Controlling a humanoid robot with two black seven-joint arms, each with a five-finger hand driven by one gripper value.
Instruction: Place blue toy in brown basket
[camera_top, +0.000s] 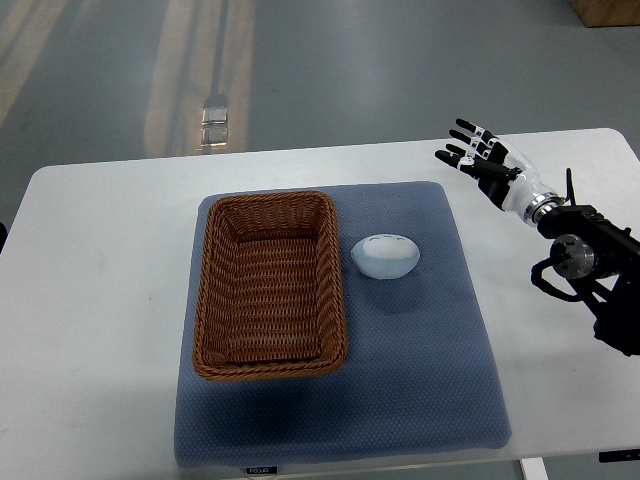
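Observation:
A pale blue rounded toy (386, 256) lies on the blue-grey mat (430, 380), just right of the brown wicker basket (213, 290). The basket is rectangular and holds nothing. My right hand (474, 152) hovers over the white table at the upper right, off the mat's corner, well up and to the right of the toy. Its black-and-white fingers (466, 129) are spread and hold nothing. The right arm runs off the picture's right edge. Only a small black bit of the left arm shows, at the left edge.
The white table (100, 300) carries the mat, and its far edge borders a grey floor. A small shiny object (215, 121) sits on the floor beyond the table. A brown box corner (608, 10) shows at the top right.

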